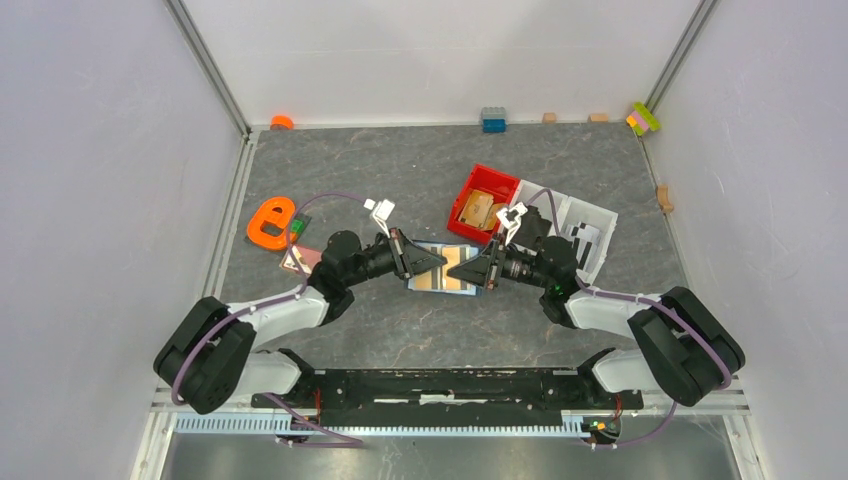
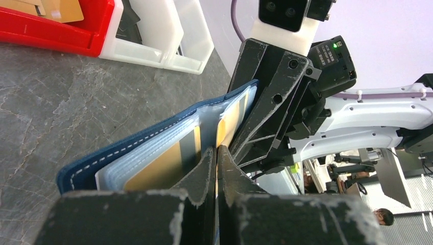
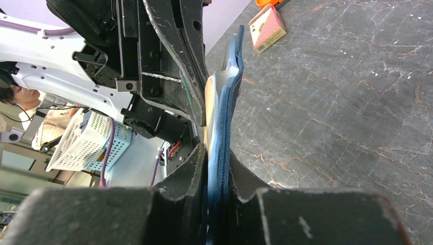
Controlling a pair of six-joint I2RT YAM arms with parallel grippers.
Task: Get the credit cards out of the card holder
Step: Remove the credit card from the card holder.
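Note:
The navy card holder (image 1: 440, 272) is held open well above the table between my two grippers. In the left wrist view its light blue pockets (image 2: 153, 148) face me with copper-tan credit cards (image 2: 158, 171) tucked in them; two tan cards show from above (image 1: 432, 282). My left gripper (image 1: 432, 262) (image 2: 217, 155) is shut on the thin edge of one card at the middle of the holder. My right gripper (image 1: 462, 270) (image 3: 218, 163) is shut on the holder's navy edge (image 3: 224, 117), which stands upright between its fingers.
A red tray (image 1: 468, 188) with tan cards and a white tray (image 1: 598, 215) sit behind the right arm. An orange object (image 1: 270, 222) and a small red-patterned box (image 1: 297, 261) (image 3: 266, 28) lie left. Small blocks line the back wall.

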